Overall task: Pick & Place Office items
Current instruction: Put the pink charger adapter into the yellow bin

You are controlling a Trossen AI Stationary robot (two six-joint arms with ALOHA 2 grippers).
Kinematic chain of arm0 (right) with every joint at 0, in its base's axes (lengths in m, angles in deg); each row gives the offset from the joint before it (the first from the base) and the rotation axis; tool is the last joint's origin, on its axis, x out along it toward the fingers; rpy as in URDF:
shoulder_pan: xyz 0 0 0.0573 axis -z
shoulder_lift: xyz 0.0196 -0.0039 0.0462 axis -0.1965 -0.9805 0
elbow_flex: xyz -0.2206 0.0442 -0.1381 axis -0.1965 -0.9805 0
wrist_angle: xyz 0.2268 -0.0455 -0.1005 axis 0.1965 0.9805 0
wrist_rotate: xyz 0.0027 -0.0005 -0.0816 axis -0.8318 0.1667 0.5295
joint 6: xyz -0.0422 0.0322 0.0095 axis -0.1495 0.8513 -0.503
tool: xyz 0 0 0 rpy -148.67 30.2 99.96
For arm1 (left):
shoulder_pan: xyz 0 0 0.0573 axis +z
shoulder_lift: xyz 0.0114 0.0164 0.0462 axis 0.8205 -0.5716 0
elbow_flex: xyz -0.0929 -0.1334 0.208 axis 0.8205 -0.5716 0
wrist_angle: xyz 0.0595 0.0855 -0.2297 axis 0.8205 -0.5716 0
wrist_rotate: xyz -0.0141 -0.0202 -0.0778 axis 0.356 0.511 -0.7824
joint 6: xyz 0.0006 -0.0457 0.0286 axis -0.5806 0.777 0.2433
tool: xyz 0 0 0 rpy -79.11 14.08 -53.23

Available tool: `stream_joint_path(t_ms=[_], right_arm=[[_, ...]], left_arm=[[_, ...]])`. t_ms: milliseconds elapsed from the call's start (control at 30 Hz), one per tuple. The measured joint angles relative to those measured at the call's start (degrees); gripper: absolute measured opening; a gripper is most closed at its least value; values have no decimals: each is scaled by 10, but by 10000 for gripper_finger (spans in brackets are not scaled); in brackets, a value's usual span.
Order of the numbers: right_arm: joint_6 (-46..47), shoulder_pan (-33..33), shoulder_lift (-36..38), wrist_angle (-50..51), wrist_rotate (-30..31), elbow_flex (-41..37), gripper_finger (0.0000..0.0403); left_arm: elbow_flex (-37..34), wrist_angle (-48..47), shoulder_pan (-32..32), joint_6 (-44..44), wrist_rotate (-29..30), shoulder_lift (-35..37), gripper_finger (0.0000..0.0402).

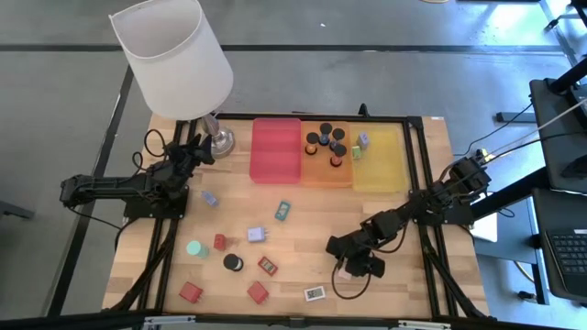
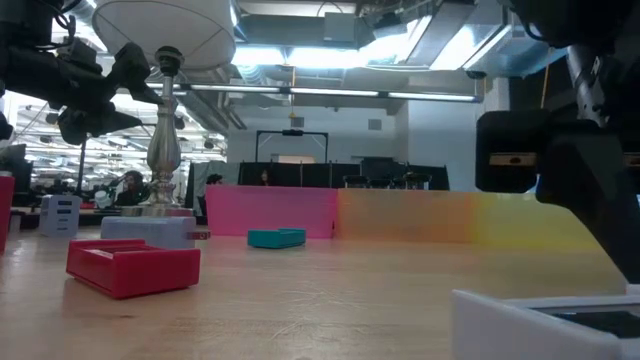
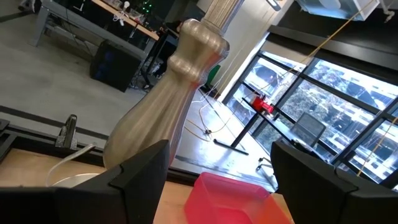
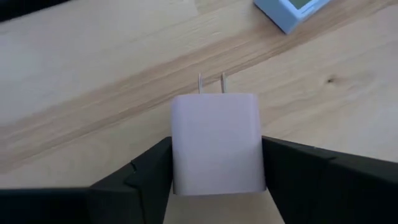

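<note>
A white cube with two metal prongs [image 4: 216,140] lies on the wooden table near its front right, between the fingers of my right gripper [image 4: 216,149], which slants down over it [image 1: 345,271] and is shut on it. Other office items lie scattered at the front left: red blocks [image 1: 191,292], a teal block [image 1: 282,211], a black cylinder [image 1: 233,262] and a white flat block [image 1: 315,293]. Several black cylinders [image 1: 326,142] stand in the orange tray [image 1: 316,174]. My left gripper [image 3: 221,180] is open at the far left, level, beside the lamp's base [image 1: 220,140]. My right gripper pinches the white cube by its two opposite side faces [image 4: 177,149], one finger [image 4: 149,168] on each. The fingers slant down from the table's right. The prongs [image 4: 211,83] point away from the gripper. Its underside is hidden, so I cannot tell whether it is lifted.
Red [image 1: 275,151], orange and yellow [image 1: 381,160] trays stand side by side at the far edge. The white-shaded lamp [image 1: 174,55] rises at the far left. The white flat block [image 4: 292,12] lies just to the front left of the cube. Bare wood stretches across the table's middle [image 1: 312,229].
</note>
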Motion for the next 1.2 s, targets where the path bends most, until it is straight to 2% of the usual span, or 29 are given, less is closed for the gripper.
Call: stream_joint_path(t_ms=[233,333,400,567,933,1200], right_arm=[[80,-1,8,23,24,0,201],[102,-1,24,47,53,-1,199],[124,1,48,74,88,-3,199],[181,44,150,125,125,-2,199],[265,252,365,333,230,-2,199],[348,441,398,413,269,-5,199]], left_arm=[[0,0,0,0,0,0,276],[0,0,0,0,0,0,276],[0,0,0,0,0,0,276],[0,0,0,0,0,0,276],[0,0,0,0,0,0,276],[0,0,0,0,0,0,276]])
